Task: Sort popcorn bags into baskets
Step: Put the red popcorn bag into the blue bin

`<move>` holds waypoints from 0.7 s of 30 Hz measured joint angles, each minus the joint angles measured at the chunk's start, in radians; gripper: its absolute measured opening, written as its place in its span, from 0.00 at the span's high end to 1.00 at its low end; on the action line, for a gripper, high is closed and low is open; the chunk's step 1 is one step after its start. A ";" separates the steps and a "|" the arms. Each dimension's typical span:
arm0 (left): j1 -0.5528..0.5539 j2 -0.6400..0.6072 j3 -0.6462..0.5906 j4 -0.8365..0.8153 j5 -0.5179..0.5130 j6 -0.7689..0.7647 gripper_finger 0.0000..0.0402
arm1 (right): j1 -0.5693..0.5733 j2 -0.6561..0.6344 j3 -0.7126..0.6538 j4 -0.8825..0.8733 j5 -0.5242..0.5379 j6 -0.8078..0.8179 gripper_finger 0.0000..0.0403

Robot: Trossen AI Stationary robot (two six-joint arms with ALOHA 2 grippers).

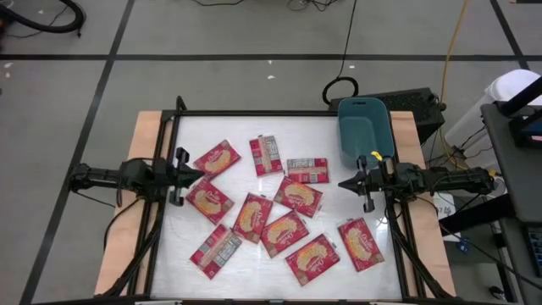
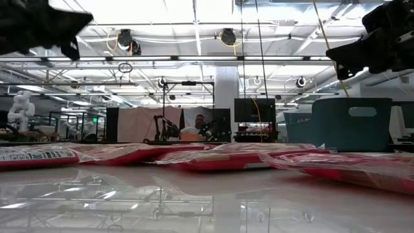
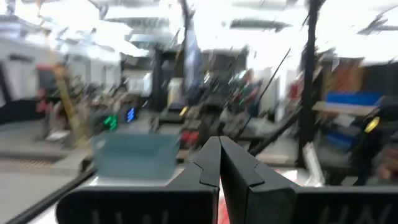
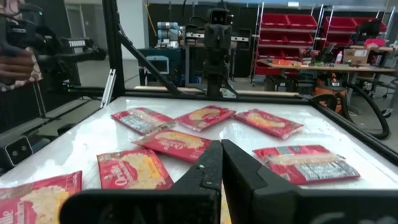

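My left gripper [image 1: 188, 175] hovers at the tabletop's [image 1: 339, 263] nine o'clock edge, fingers pressed together and holding nothing; my right gripper [image 1: 345, 184] hovers at three o'clock, fingers likewise together and empty. The teal basket [image 1: 363, 129] sits at about one o'clock, just behind my right arm. Popcorn bags [image 1: 282, 207] lie scattered flat between both grippers.

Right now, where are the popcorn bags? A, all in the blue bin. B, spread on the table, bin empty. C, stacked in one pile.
B: the overhead view shows the red popcorn bags lying scattered on the table, and the blue bin holds none.
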 joint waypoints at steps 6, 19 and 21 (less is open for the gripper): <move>0.000 0.037 0.114 -0.072 0.031 -0.038 0.99 | 0.000 0.000 0.000 0.031 0.000 0.015 1.00; 0.000 0.428 0.690 -0.470 0.033 -0.004 0.99 | 0.000 0.000 0.000 0.020 0.063 0.124 1.00; 0.000 0.488 0.781 -0.526 0.031 -0.006 0.99 | 0.000 0.000 0.000 0.019 0.088 0.124 1.00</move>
